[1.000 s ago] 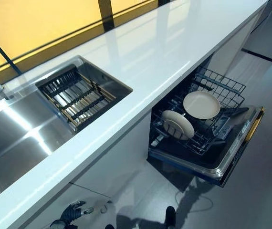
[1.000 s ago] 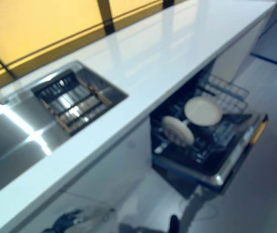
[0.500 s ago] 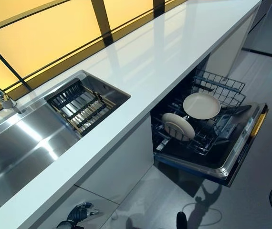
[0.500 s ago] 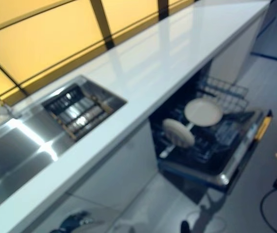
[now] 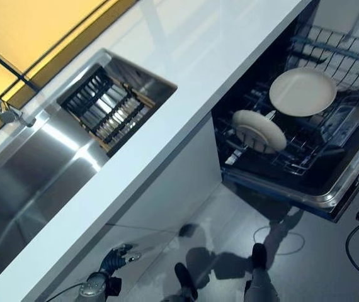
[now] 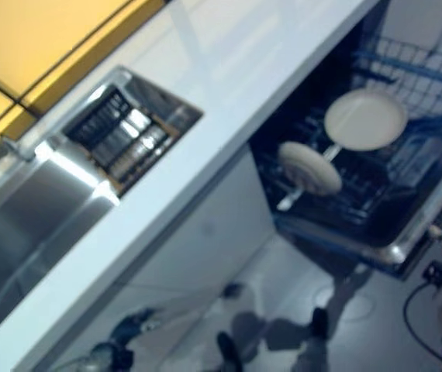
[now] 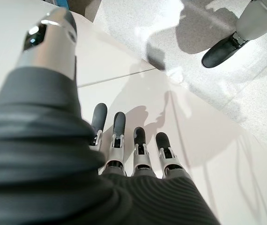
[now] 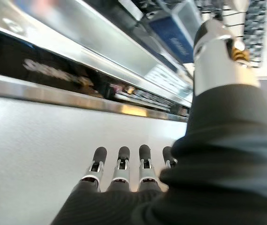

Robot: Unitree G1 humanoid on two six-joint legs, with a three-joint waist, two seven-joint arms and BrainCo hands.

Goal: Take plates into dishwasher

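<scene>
Two cream plates are in the pulled-out lower rack (image 5: 334, 51) of the open dishwasher. The bigger plate (image 5: 302, 92) lies nearly flat at the back. The smaller plate (image 5: 259, 131) stands tilted on edge nearer the front. My left hand (image 5: 118, 258) hangs low by the cabinet front under the counter; in its wrist view its fingers (image 7: 138, 140) are straight and empty. My right hand (image 8: 124, 176) is open and empty, low beside the dishwasher's lowered door (image 5: 330, 198). Neither hand touches a plate.
A white countertop (image 5: 186, 56) runs above the dishwasher. To its left is a steel sink (image 5: 28, 170) with a dark drying rack (image 5: 107, 104) and a tap (image 5: 3, 112). Grey floor lies in front of the cabinets; a cable (image 5: 356, 251) lies at the right.
The whole picture has shifted and tilted, so the camera has moved. The plates stay in the rack. My right hand has come into view at the right edge.
</scene>
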